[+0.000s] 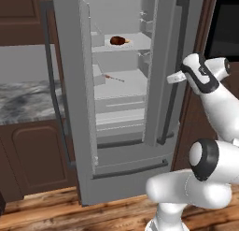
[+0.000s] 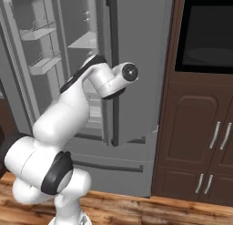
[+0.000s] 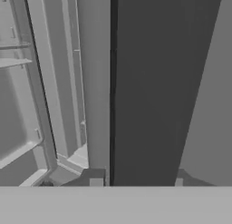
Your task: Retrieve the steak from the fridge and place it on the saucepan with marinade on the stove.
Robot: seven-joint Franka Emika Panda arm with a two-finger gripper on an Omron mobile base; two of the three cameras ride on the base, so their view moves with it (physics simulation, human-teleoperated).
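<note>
The fridge (image 1: 154,61) stands with its left door swung open and its right door partly open. On an upper shelf inside lies the steak (image 1: 120,40), a small reddish-brown lump. My gripper (image 1: 172,78) is at the right door's long dark handle (image 1: 173,99), well to the right of the steak and lower. In the hand view the handle (image 3: 145,91) runs close up between the fingertips (image 3: 96,182), and the gripper (image 3: 137,183) is shut on it. The saucepan, marinade and stove are out of view.
A thin small item (image 1: 114,78) lies on the shelf below the steak. The open left door (image 2: 38,37) carries bins. A marble counter (image 1: 23,101) over brown cabinets is at left; a wall oven (image 2: 205,33) and tall brown cabinets (image 2: 200,128) stand at right.
</note>
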